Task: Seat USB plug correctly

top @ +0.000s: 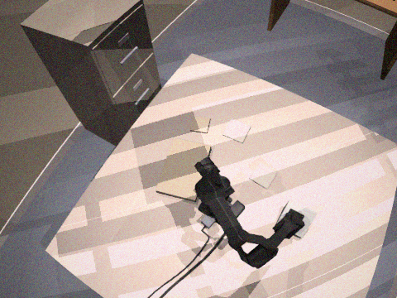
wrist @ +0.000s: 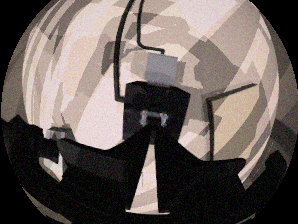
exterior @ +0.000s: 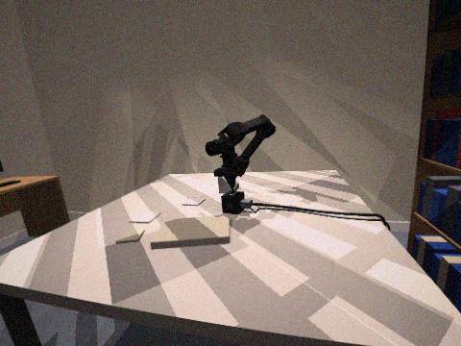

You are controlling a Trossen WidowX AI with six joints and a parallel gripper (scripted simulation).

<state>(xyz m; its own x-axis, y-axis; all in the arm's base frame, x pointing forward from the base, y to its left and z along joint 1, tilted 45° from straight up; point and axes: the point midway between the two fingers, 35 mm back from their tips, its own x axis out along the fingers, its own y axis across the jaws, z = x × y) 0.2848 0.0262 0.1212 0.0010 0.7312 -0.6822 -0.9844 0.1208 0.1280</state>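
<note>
The black power cube (wrist: 137, 92) (exterior: 232, 204) stands on the table under the gripper. A grey block with a cable (wrist: 161, 68) (exterior: 246, 204) (top: 208, 220) sits at one side of it. My gripper (wrist: 153, 129) (exterior: 233, 191) points down at the cube's top, its fingertips nearly together, shut on the USB plug. Only pale metal (wrist: 145, 119) shows around the tips; the fingers hide the rest of the plug. How deep it sits and which way round it is cannot be told. In the top view the arm hides the fingertips.
Two black cables (top: 182, 271) (exterior: 312, 210) run from the cube area across the table edge. A thick pale slab (exterior: 192, 231) lies near the cube. Several thin flat pieces lie around, one of them pale (top: 236, 130). A dark cabinet (top: 62, 79) stands beyond the table.
</note>
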